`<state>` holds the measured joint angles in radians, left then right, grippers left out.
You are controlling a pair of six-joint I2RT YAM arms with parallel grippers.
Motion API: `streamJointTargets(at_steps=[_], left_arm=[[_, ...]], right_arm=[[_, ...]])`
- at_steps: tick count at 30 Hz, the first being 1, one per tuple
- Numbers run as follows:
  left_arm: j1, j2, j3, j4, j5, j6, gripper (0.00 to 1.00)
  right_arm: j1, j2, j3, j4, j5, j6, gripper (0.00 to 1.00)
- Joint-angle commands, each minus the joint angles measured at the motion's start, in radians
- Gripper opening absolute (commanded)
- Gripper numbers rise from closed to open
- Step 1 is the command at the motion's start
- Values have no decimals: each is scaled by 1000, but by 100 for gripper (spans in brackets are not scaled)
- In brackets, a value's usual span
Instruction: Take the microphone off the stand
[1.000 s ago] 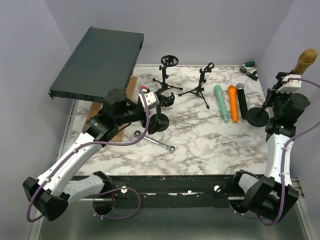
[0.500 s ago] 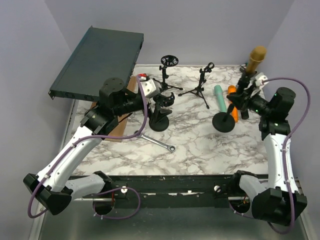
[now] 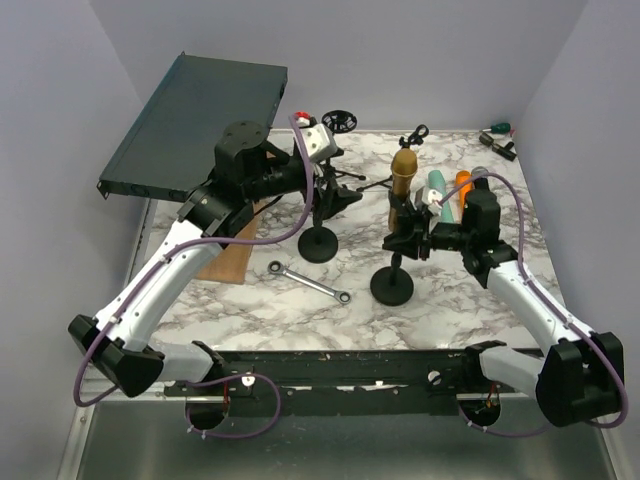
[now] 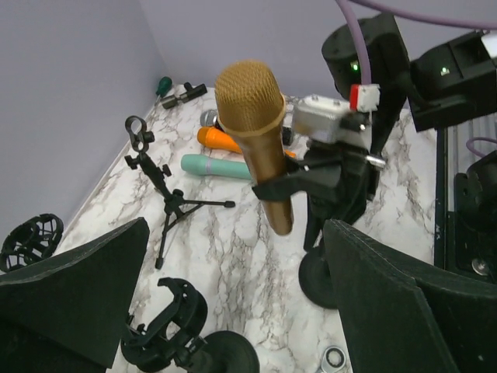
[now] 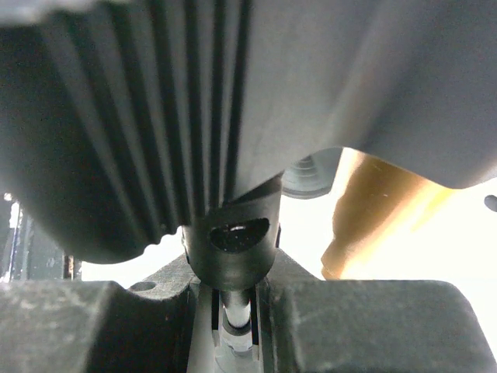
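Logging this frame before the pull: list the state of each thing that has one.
gold microphone, clipped in its stand, head up
microphone stand, held at its post
right tool, shut on the microphone stand
left tool, open, empty
second stand, upright, clip empty
wrench, lying flat

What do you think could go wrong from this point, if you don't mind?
The microphone sits in the clip of the stand that the right gripper clamps; a hard pull might twist the stand loose. The open left gripper hangs right by the empty stand, which it might knock over on its way in.
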<state>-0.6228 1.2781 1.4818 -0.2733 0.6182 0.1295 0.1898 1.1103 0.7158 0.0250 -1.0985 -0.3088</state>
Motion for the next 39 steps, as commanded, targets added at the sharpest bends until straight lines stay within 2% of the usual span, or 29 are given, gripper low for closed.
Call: streamJointTargets(at_steps=[1,5,13,24,28,34,39], left_arm=[[-16,81,70,25,19,-14,99],[-45,139,97,44,15,-10,99],[-71,191,17,168,41,-28,98],[-90,292,75,194,249,-32,99],[-94,331,121,193,283,-43,98],[-106,360,157,186,300,-48,86],[-108,371,156,183,313,-48,68]], right_arm=[[56,5,-55,171,-47,-58,1],[63,-11,-97,201,-53,-66,1],[63,-28,-121,75,-51,-176,1],[62,-28,-111,-23,-28,-237,1],[61,-22,-109,-51,-23,-241,1],[62,-9,-103,-57,-18,-236,1],[60,-7,-98,-60,-11,-229,1]])
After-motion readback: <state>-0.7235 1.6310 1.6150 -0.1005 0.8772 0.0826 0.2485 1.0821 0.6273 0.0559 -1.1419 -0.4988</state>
